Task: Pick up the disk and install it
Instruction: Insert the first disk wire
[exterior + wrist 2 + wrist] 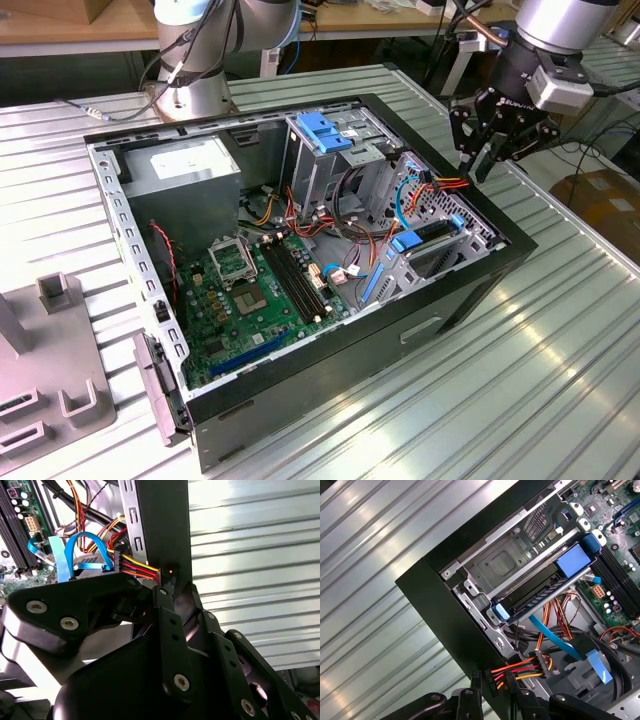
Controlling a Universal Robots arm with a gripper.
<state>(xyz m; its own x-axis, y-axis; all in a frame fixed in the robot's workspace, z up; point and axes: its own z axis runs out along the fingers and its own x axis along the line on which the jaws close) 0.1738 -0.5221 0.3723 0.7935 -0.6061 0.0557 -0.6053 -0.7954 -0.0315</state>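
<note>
Although the task begins with a pick-up, the flat silver hard drive in its blue plastic frame (432,238) already sits inside the open black computer case (300,395). It lies edge-on in the small drive bay, at about 3 o'clock from the green motherboard (255,290) in the exterior view. In the first wrist view the drive (540,592) lies between the bay's grey metal rails, with a blue tab at each end of its frame. That suggests it has been slid along the rails to where it belongs, though I cannot tell if it is fully home.

The arm's black gripper (487,160) hangs over the case's rim at about 1 o'clock from the drive, apart from it and carrying no drive. It is only partly open, and fairly narrow. It is nearest the bundle of red, orange and yellow power wires (450,184), whose black plug appears just beside it in both wrist views, at the case wall. Whether they touch is unclear.

The case lies on its side on the ribbed silver metal table (560,380), probably so the bay can be reached from above. The tall grey cage with the blue handle (322,130) stands at 10 o'clock from the drive.
</note>
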